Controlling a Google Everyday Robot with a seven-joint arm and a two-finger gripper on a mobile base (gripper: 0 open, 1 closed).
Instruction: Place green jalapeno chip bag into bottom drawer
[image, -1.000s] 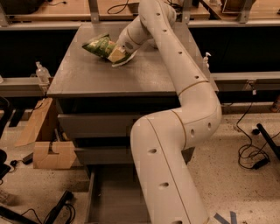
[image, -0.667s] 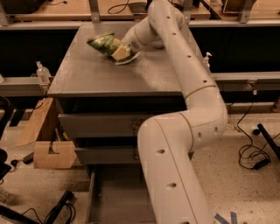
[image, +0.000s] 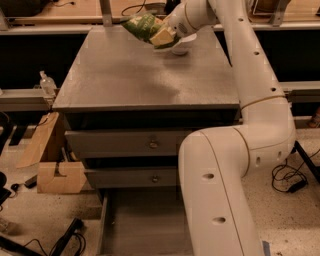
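The green jalapeno chip bag hangs above the back of the grey cabinet top, held at its right end. My gripper is shut on the bag, raised off the surface. A white round bowl sits just behind and right of the gripper, partly hidden by it. The bottom drawer is pulled open at the foot of the cabinet, its grey floor showing. My white arm covers the drawer's right part.
Two shut drawer fronts with round knobs sit above the open drawer. A cardboard box stands on the floor to the left. A small bottle rests on the left rail. Cables lie on the floor at both sides.
My gripper has lifted the chip bag off the cabinet top and moved it up and toward the back. The camera view has not shifted.
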